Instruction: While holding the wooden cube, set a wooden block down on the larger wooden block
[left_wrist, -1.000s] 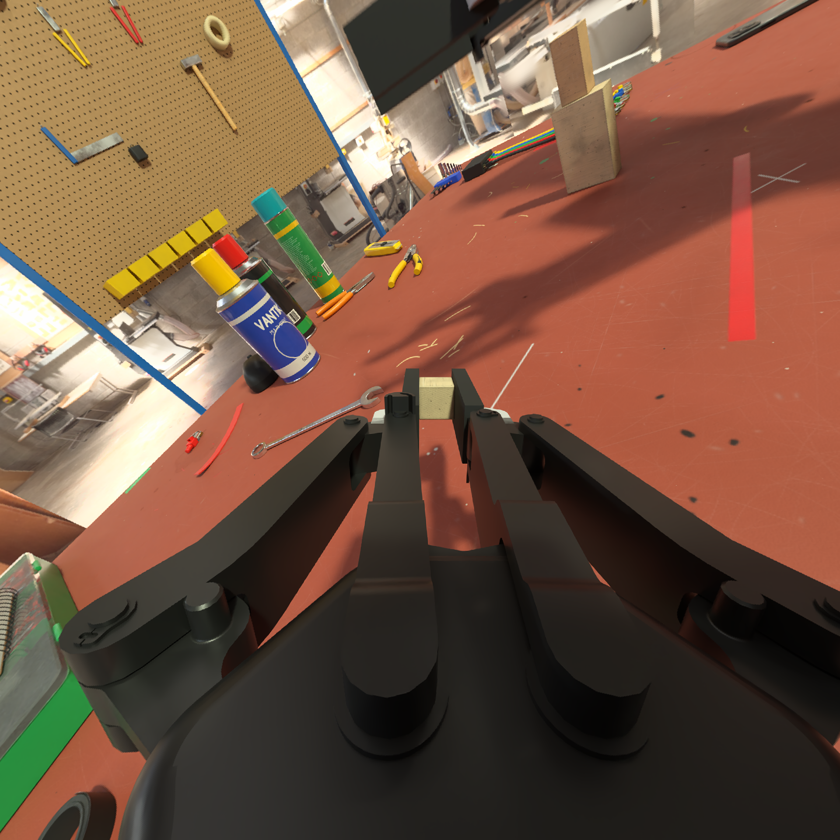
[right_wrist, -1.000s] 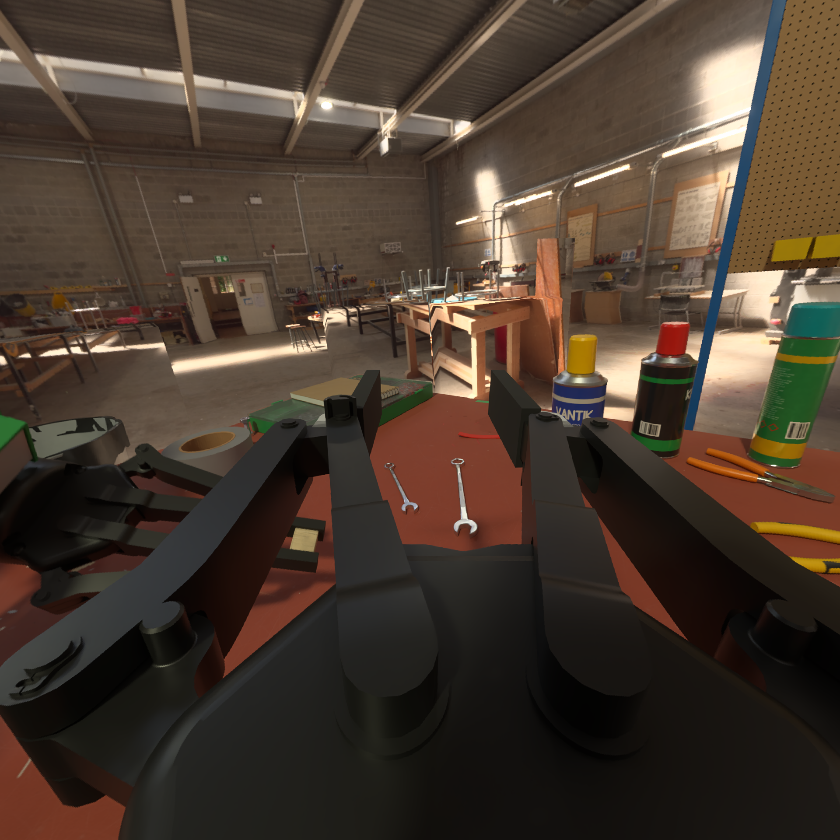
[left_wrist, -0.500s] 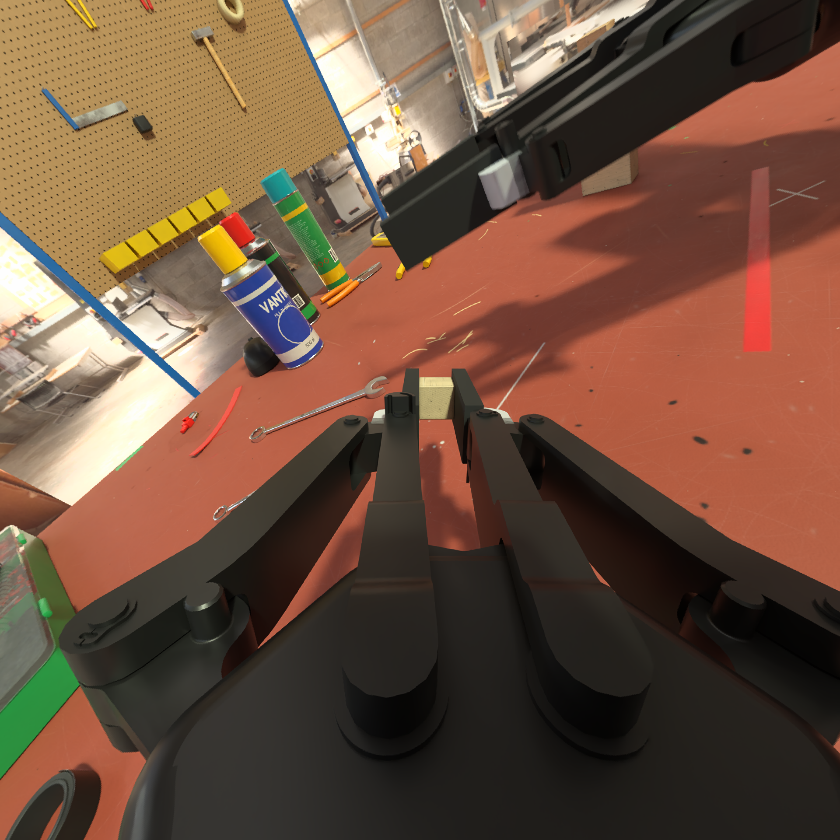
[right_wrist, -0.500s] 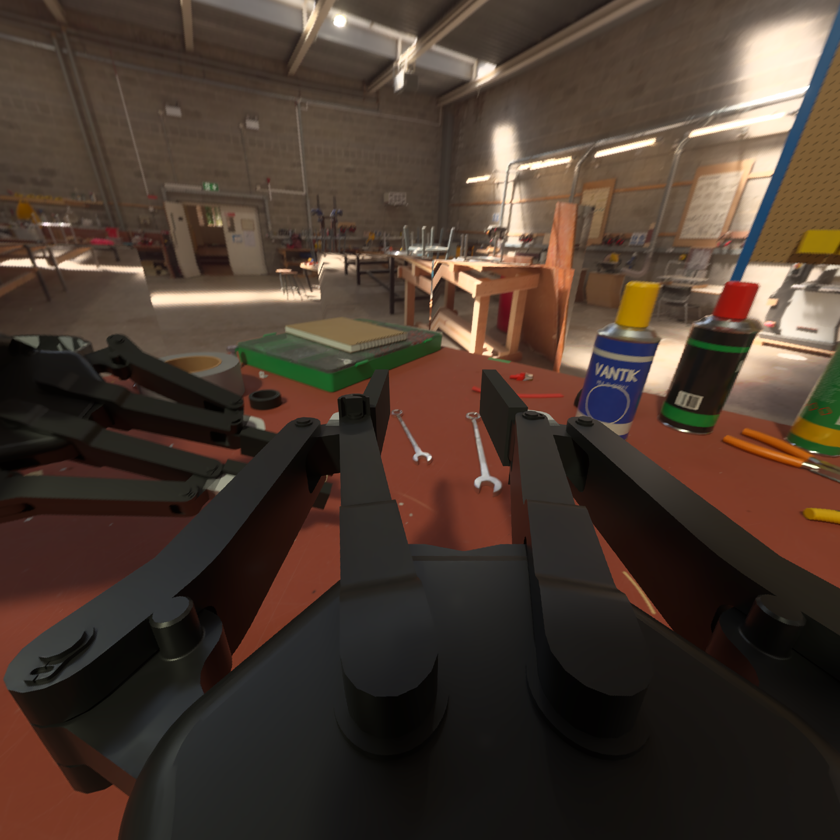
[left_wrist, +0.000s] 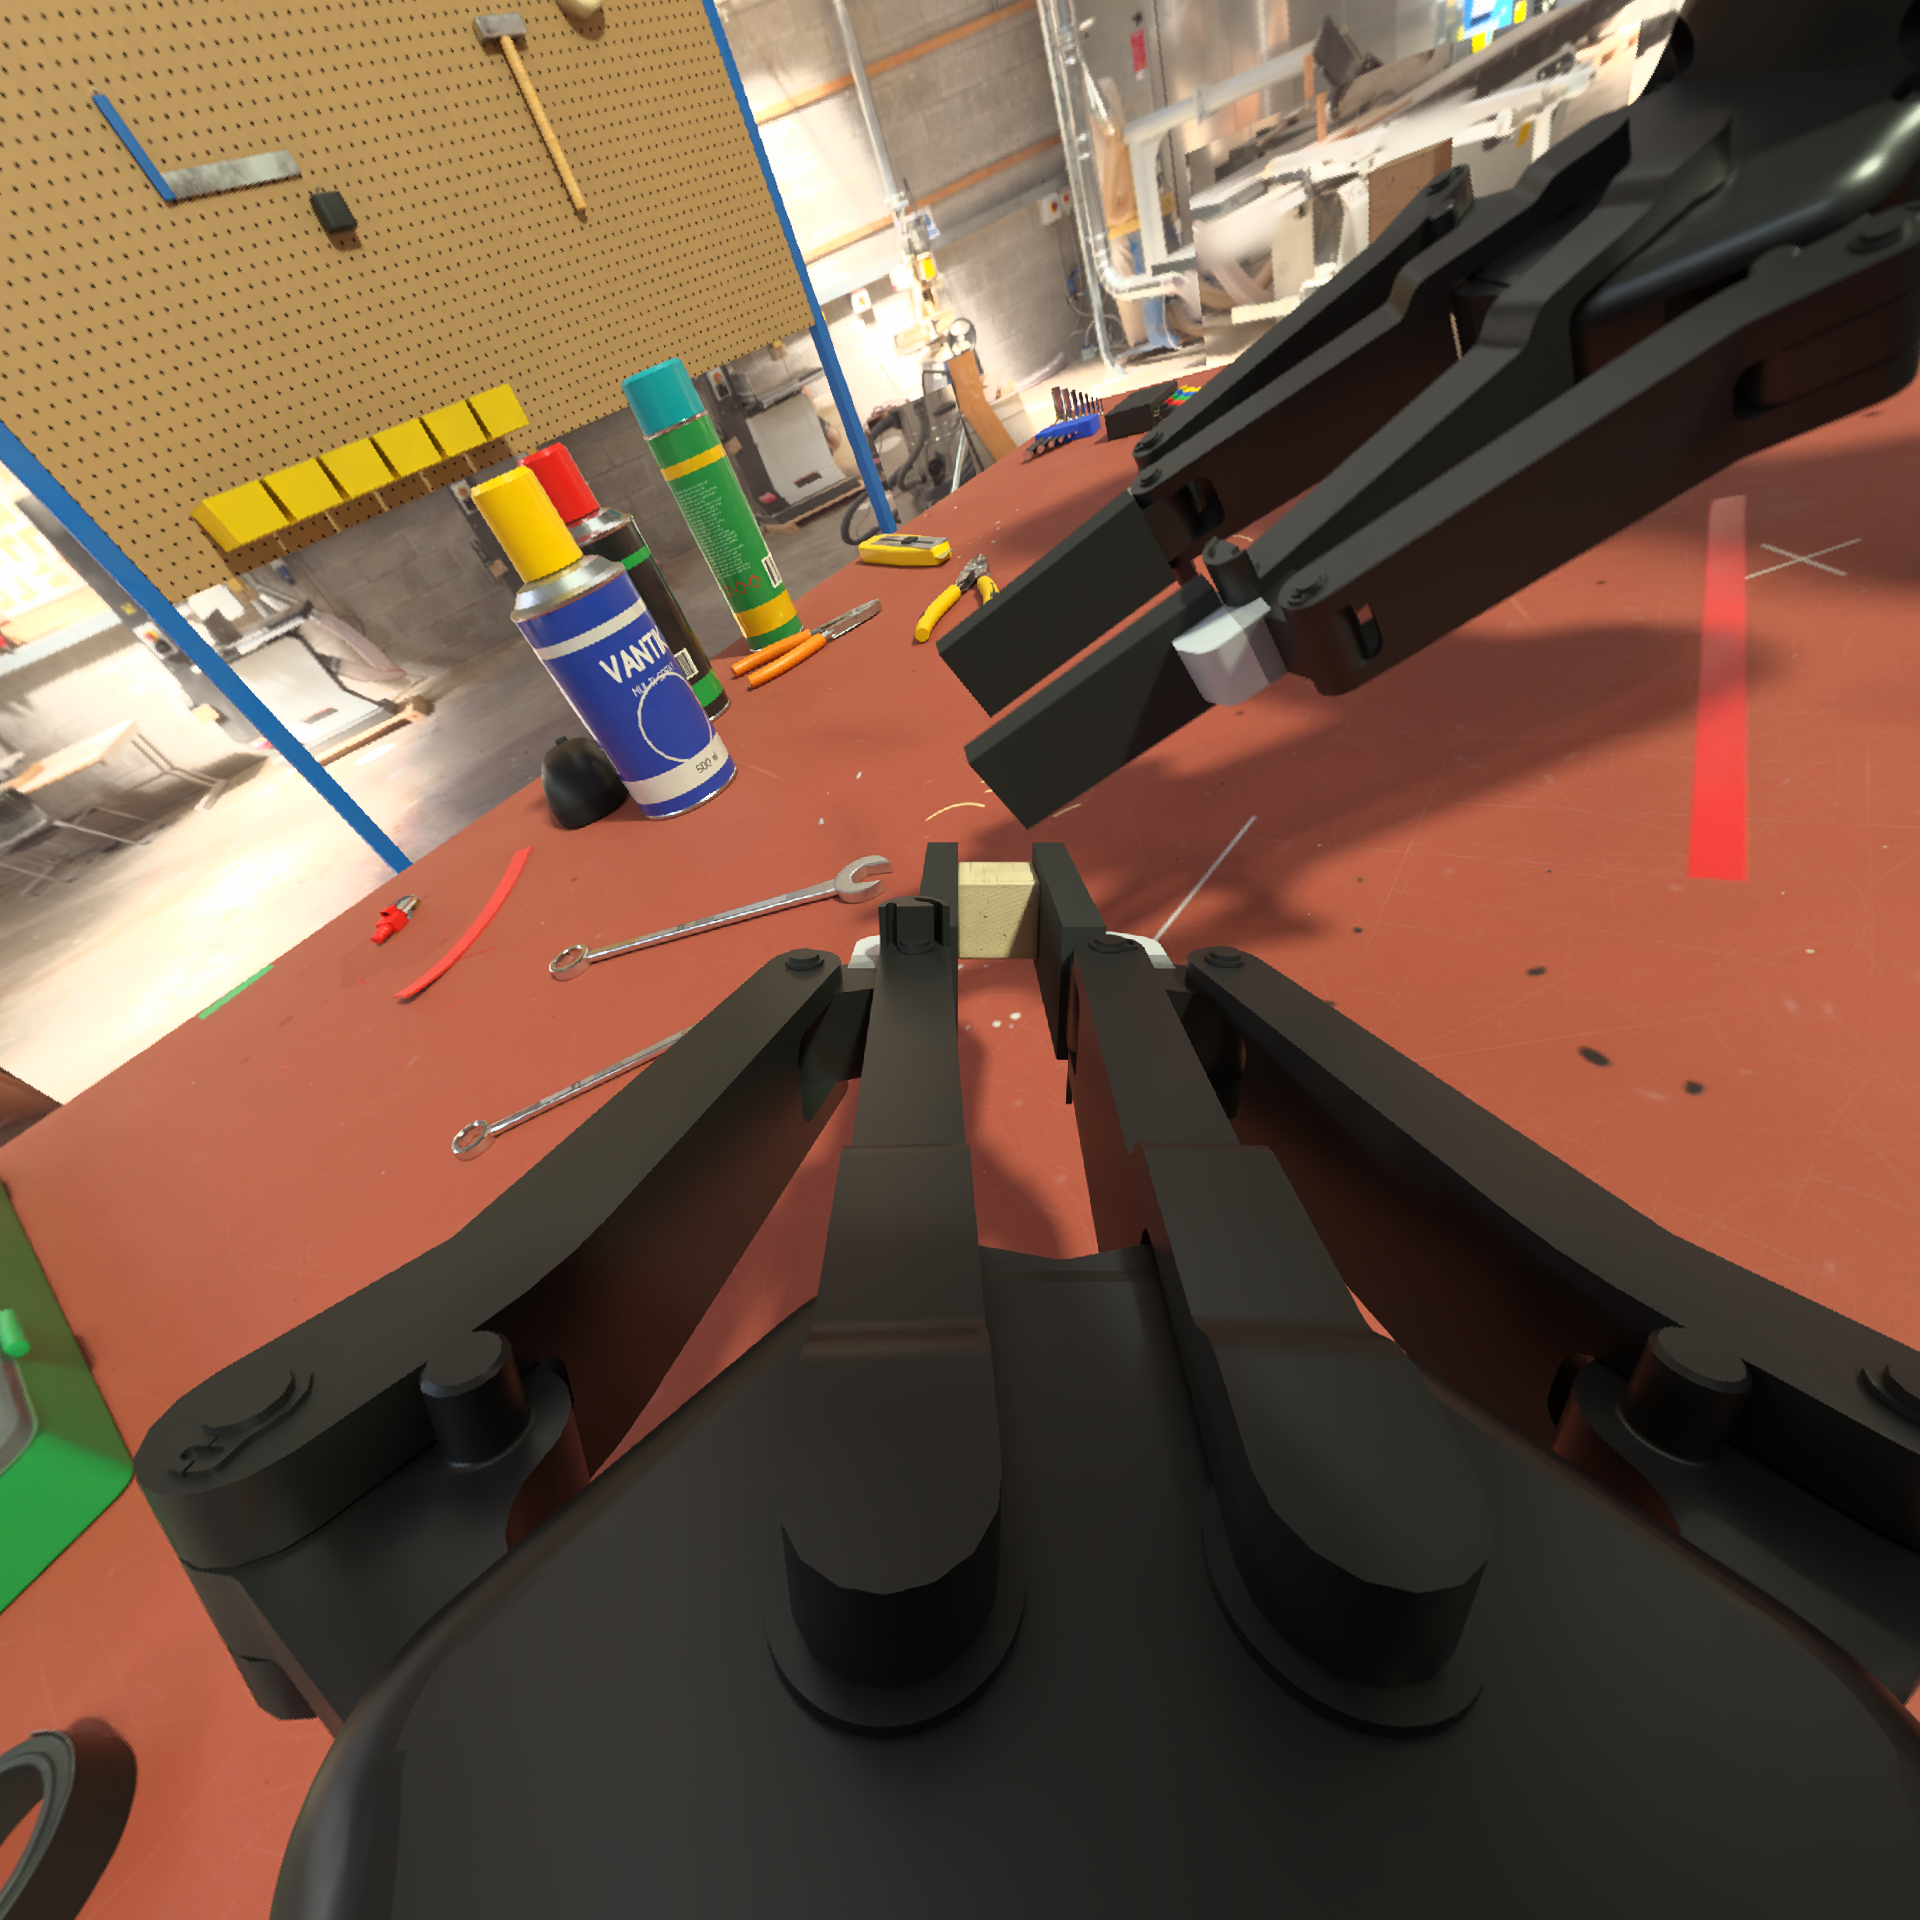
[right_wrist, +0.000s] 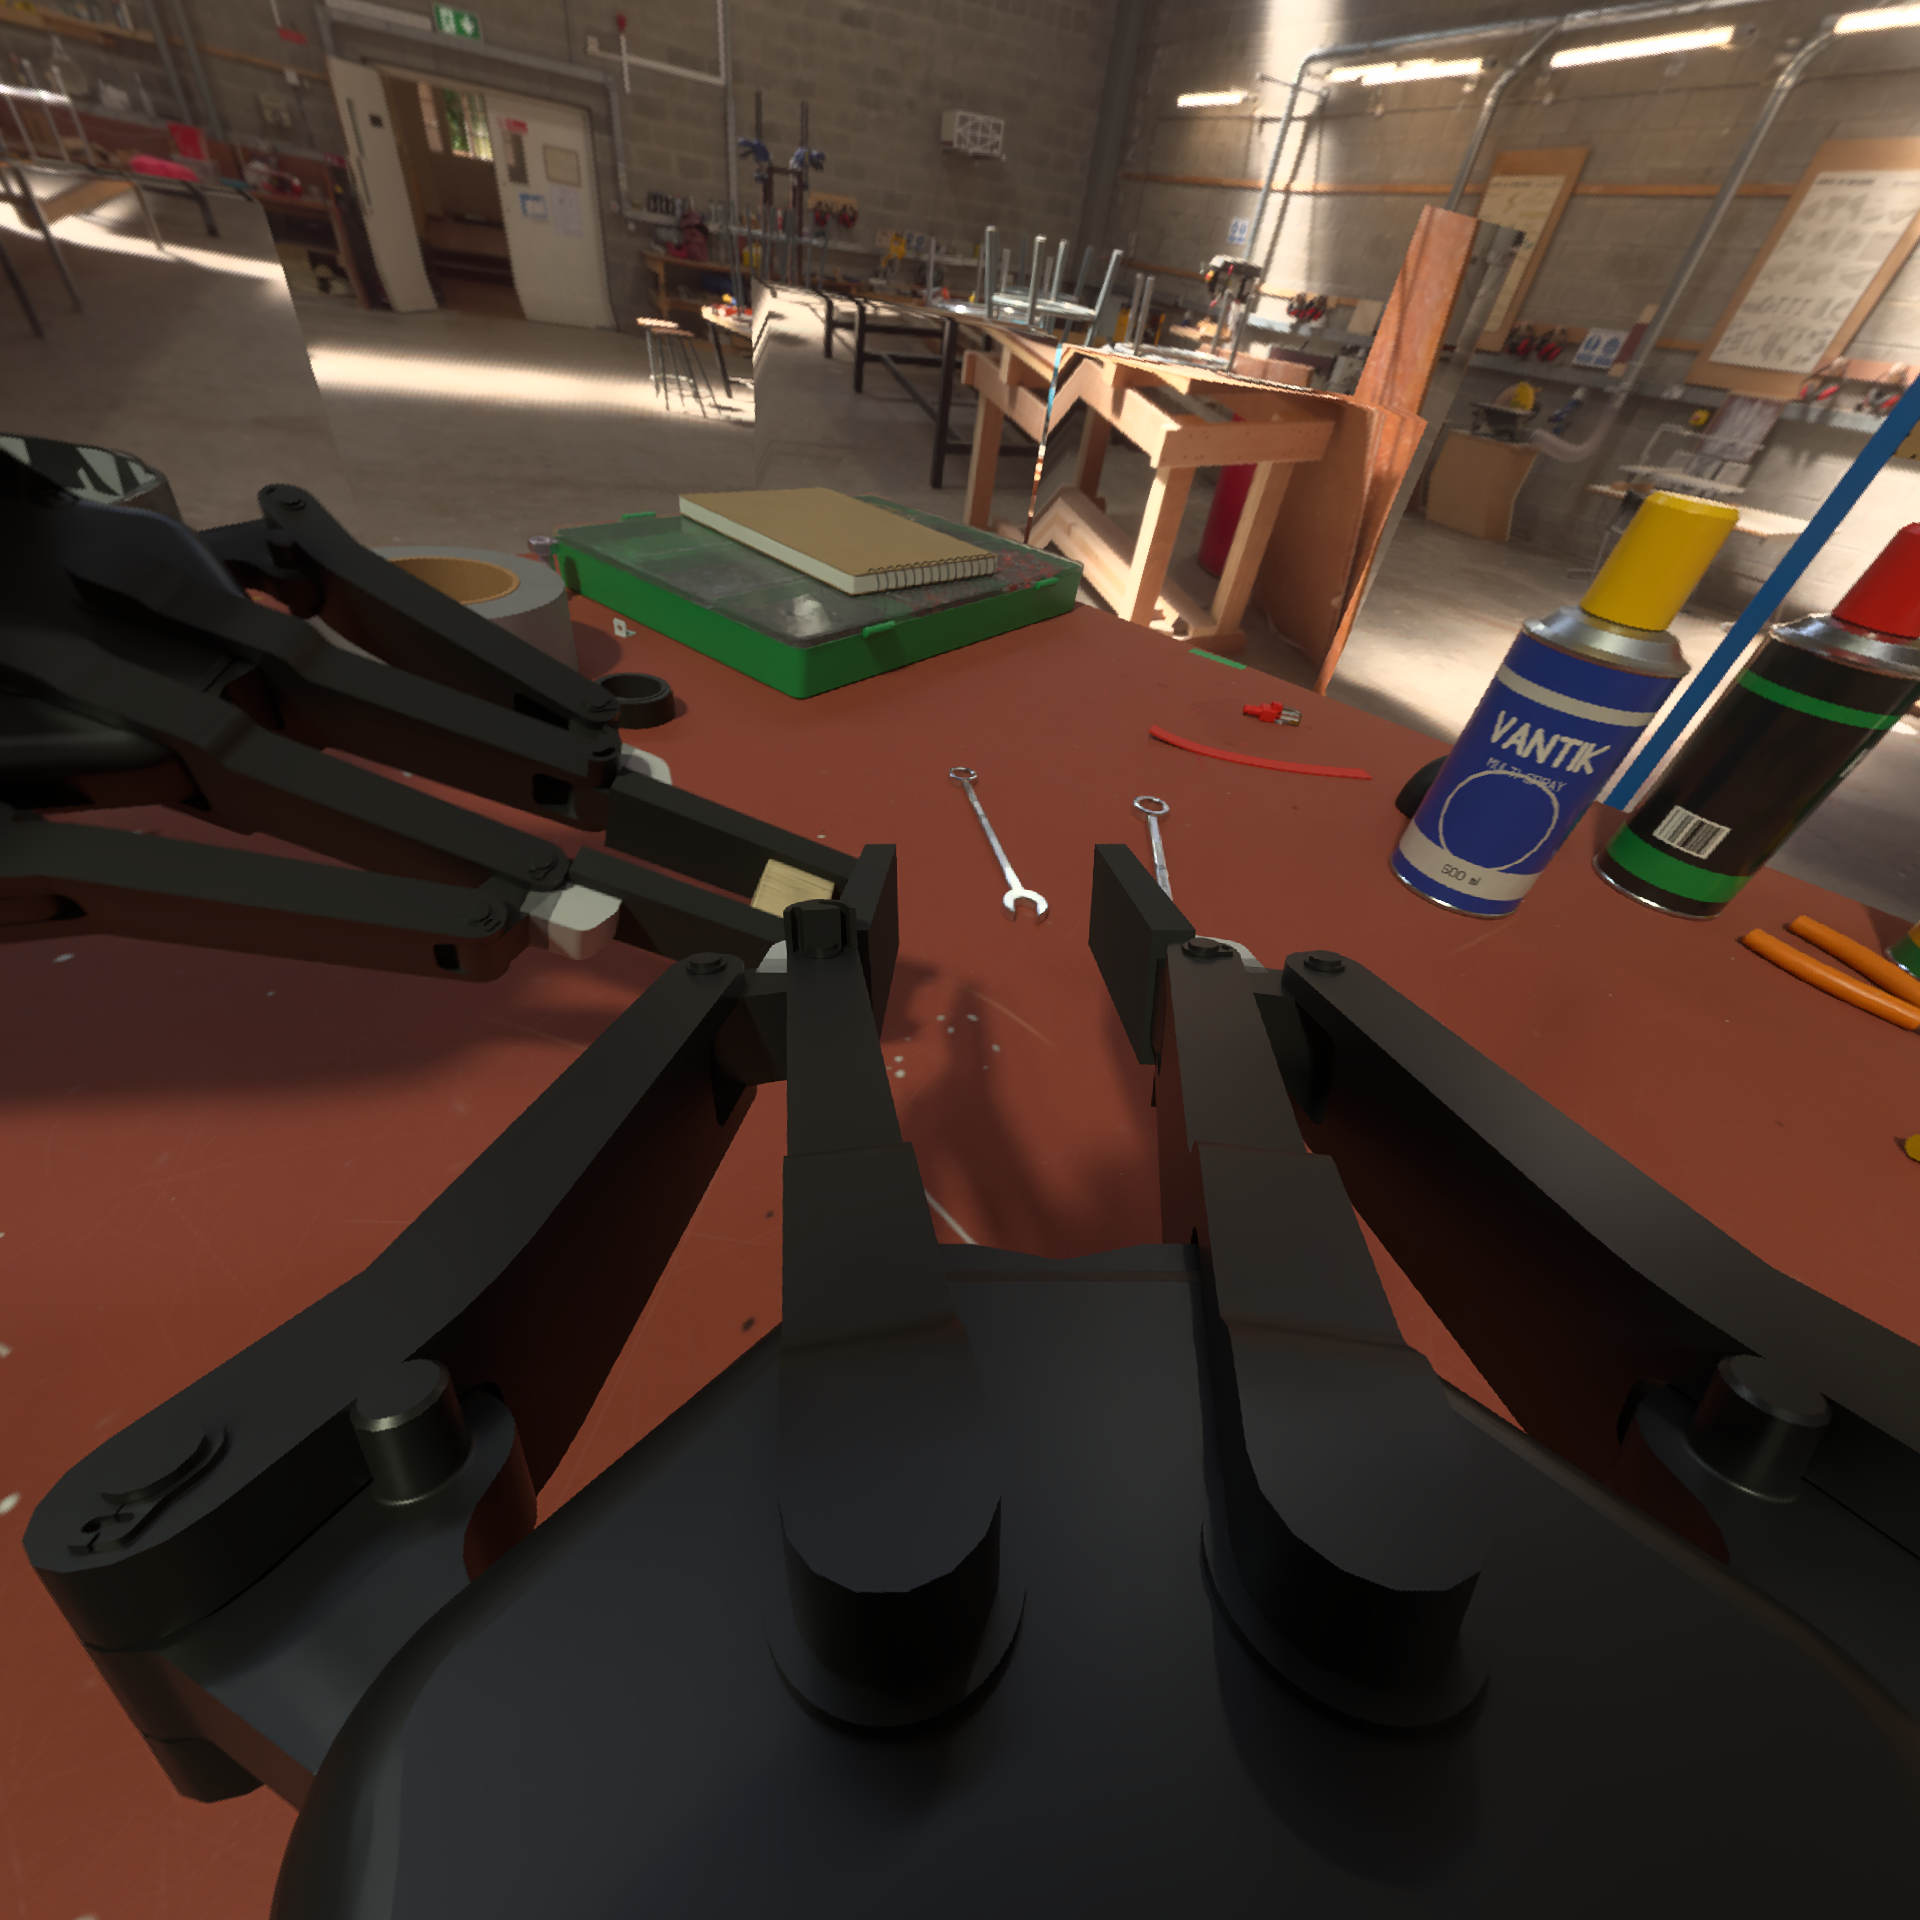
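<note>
Left wrist view: left hand (left_wrist: 995, 902) pinches the wooden cube (left_wrist: 995, 912) between both fingers, low over the red-brown surface (left_wrist: 1455, 1039), a wrench (left_wrist: 717, 918) just to its left; the right hand (left_wrist: 997, 717) hangs close above and beyond, fingers spread, nothing in them. Right wrist view: right hand (right_wrist: 992, 914) spread and empty over the surface (right_wrist: 260, 1143), two wrenches (right_wrist: 995, 844) lying past its tips; left hand (right_wrist: 821, 888) reaches in from the left with the wooden cube (right_wrist: 792, 886) clamped at its fingertips, just beside the right hand's near finger.
</note>
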